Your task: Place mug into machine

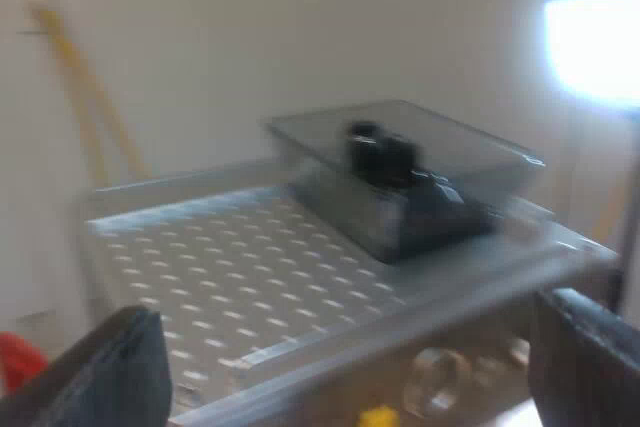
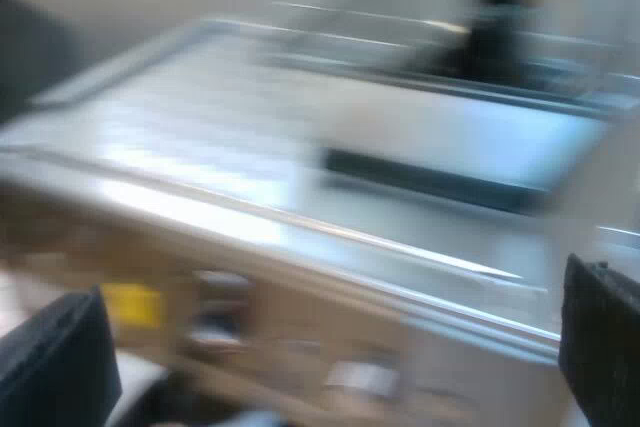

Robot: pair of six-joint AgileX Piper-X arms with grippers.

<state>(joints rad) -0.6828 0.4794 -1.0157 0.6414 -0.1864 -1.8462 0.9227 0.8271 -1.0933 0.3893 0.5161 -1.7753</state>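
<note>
The espresso machine's dimpled metal top (image 1: 230, 267) lies just beyond my left gripper (image 1: 350, 372), which is open with nothing between its fingers. The smoky bean hopper (image 1: 400, 177) with a black knob on its lid stands on the far part of that top. In the right wrist view the machine's top (image 2: 200, 157) and the hopper (image 2: 500, 37) are close ahead. My right gripper (image 2: 330, 357) hangs open and holds nothing, level with the machine's upper front edge.
A round metal knob (image 1: 440, 382) and a small yellow mark (image 1: 380, 415) sit on the machine's front below the top edge. A yellow patch (image 2: 130, 305) shows on the front in the right wrist view. Something red (image 1: 15, 357) lies beside the machine. A pale wall stands behind.
</note>
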